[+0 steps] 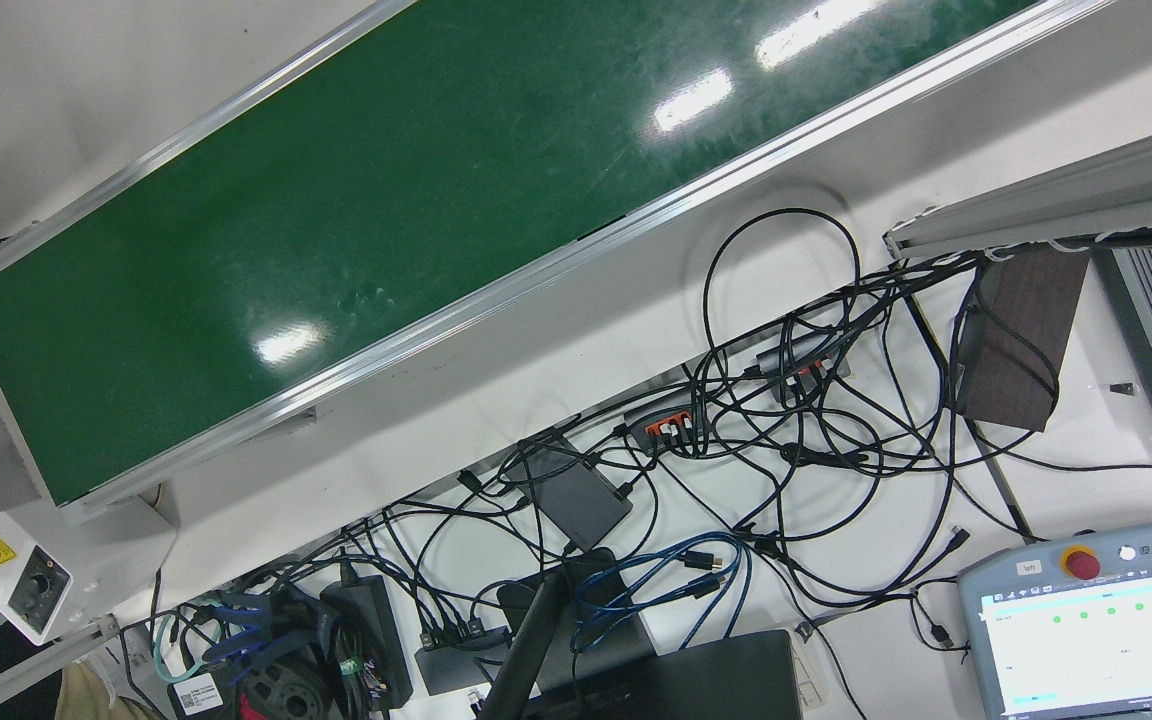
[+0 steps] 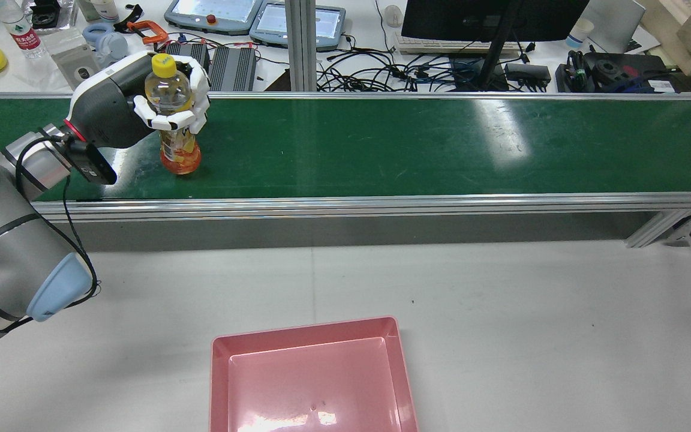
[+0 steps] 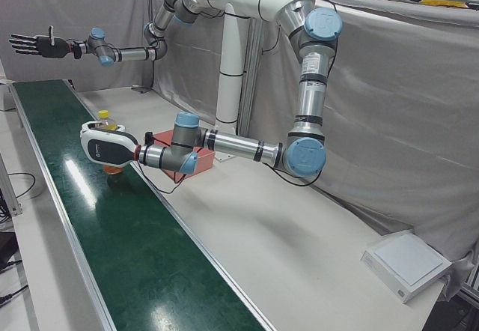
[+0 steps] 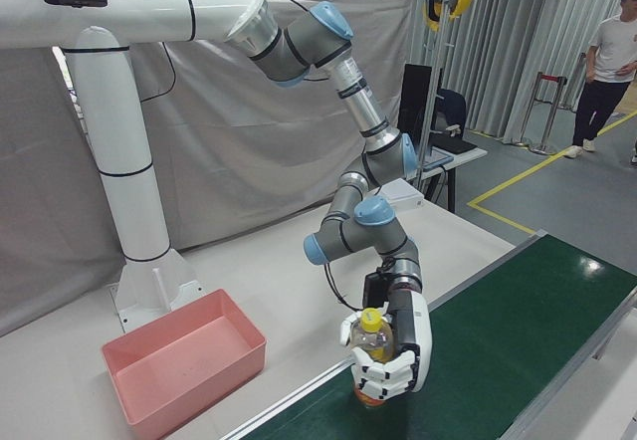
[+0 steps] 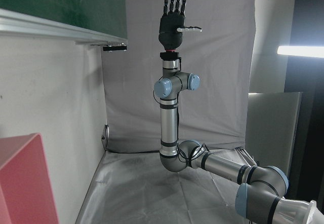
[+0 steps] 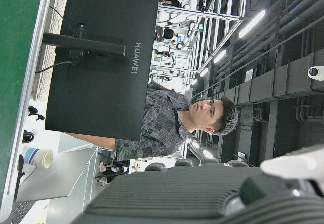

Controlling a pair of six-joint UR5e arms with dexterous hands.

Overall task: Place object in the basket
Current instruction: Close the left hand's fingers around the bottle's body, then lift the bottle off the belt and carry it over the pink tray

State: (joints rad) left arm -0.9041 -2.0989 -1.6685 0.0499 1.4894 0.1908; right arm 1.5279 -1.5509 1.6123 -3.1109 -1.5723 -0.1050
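A: Bottle (image 2: 176, 114), clear plastic, yellow cap, orange drink, upright on the green belt (image 2: 381, 144). We've got the left hand (image 2: 168, 96) wrapped around it.

B: Grasp step, we'd say. Next: lift and carry to the glossy pink basket (image 2: 312, 375) on the table (image 2: 531, 312). Right hand (image 3: 34, 45) raised, fingers spread, empty.

Rear and corner views share the conveyor belt (image 2: 441, 144).

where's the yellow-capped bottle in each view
front view: not in it
rear view: bottle upper left, upright on the green belt, left hand wrapped around it
left-front view: left of centre, mostly behind the hand
right-front view: bottom centre
left hand view: not in it
right hand view: not in it
shared landmark: the green belt
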